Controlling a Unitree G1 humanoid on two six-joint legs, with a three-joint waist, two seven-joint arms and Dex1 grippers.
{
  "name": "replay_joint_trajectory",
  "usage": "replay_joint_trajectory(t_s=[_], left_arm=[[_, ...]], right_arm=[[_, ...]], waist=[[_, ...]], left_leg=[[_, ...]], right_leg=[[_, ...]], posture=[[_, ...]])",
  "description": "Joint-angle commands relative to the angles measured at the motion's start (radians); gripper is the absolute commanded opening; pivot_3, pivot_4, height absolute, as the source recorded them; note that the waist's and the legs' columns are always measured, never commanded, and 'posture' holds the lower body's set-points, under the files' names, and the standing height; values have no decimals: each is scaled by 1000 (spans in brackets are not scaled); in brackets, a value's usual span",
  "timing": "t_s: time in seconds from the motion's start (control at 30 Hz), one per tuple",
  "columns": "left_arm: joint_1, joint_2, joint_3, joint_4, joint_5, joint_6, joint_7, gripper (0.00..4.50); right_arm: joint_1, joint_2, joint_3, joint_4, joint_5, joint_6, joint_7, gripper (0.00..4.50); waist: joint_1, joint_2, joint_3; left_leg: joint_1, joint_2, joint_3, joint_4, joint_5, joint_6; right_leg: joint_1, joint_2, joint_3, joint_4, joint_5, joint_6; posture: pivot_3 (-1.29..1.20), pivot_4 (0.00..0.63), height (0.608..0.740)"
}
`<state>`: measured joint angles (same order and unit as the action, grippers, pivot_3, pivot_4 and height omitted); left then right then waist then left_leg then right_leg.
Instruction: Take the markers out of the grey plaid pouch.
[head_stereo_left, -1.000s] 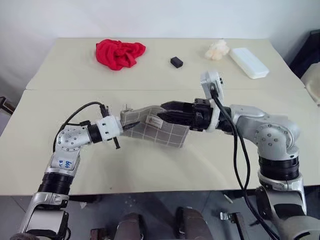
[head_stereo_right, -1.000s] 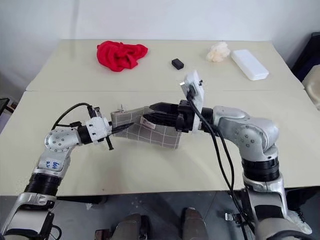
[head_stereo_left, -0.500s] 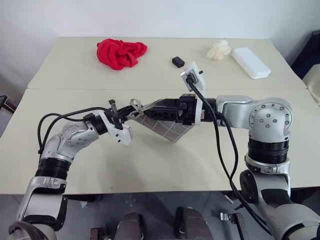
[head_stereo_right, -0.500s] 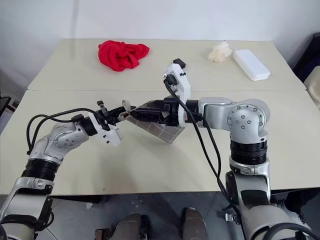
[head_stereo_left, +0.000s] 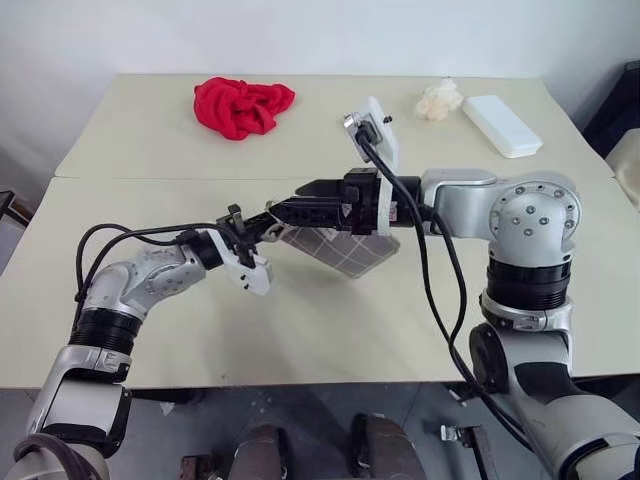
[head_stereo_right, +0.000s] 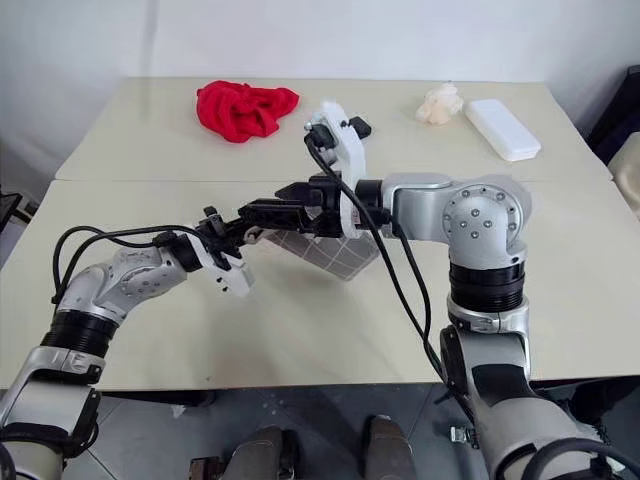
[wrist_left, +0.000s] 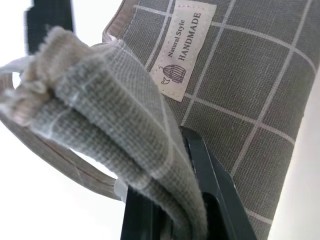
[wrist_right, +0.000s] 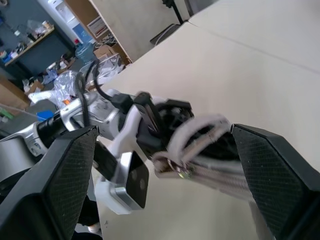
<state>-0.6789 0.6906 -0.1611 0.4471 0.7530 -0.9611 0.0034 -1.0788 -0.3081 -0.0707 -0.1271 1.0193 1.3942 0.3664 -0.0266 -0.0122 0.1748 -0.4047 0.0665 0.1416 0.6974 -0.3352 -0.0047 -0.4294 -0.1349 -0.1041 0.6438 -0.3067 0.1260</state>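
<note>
The left tool (head_stereo_left: 262, 222) was clamped on the grey plaid pouch (head_stereo_left: 345, 250)'s end above the counter (head_stereo_left: 300, 320); the right tool (head_stereo_left: 285, 212) stood apart beside it.

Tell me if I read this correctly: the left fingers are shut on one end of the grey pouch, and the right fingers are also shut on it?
One detail is wrong. The left gripper does pinch the grey pouch at its end, its fingers shut on the fabric. The right gripper is not shut: the right wrist view shows its fingers spread wide apart, with the pouch's end between them.
</note>
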Motion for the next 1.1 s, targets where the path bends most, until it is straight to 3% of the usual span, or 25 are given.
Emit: replay_joint_trajectory(t_s=[0.03,0.43,0.53,0.77,0.8,0.83,0.93,1.1], left_arm=[[6,19,-10,-18,-9,-3,15,0],[3,24,-33,-22,-19,18,19,0],[9,26,-34,-27,-26,23,15,0],[12,29,-30,-28,-39,31,10,0],[13,30,-30,-26,-44,32,8,0],[13,31,-29,-25,-46,33,7,0],[13,31,-26,-22,-54,37,6,0],[17,26,-19,-21,-108,47,-23,0]], right_arm=[[-32,-20,22,2,-34,-2,14,4443],[-32,79,105,76,-155,7,-4,4443],[-24,92,112,65,-168,15,-2,3895],[0,97,114,43,-204,-13,12,1514],[3,92,116,37,-209,-21,20,1011],[6,88,118,34,-213,-28,28,905],[14,78,120,22,-224,-53,53,44],[48,91,54,10,-215,-114,61,44]], waist=[[-1,0,0],[1,0,0],[-1,0,0],[-1,0,0],[-1,0,0],[-2,0,0],[-2,0,0],[-2,0,0]], left_leg=[[0,0,0,0,0,0],[0,0,0,0,0,0],[0,0,1,0,0,0],[0,0,1,0,0,0],[0,0,1,0,0,0],[0,0,1,0,0,0],[0,0,1,0,0,0],[0,0,1,0,0,0]], right_leg=[[0,0,0,0,0,0],[0,0,-1,0,0,0],[0,0,-1,0,0,0],[0,0,-1,0,0,0],[0,0,-1,0,0,0],[0,0,-1,0,0,0],[0,0,0,0,0,0],[0,0,-1,0,0,0]], posture=[[0,150,740],[0,150,740],[0,150,740],[0,150,740],[0,150,740],[0,150,740],[0,150,740],[0,150,740]])
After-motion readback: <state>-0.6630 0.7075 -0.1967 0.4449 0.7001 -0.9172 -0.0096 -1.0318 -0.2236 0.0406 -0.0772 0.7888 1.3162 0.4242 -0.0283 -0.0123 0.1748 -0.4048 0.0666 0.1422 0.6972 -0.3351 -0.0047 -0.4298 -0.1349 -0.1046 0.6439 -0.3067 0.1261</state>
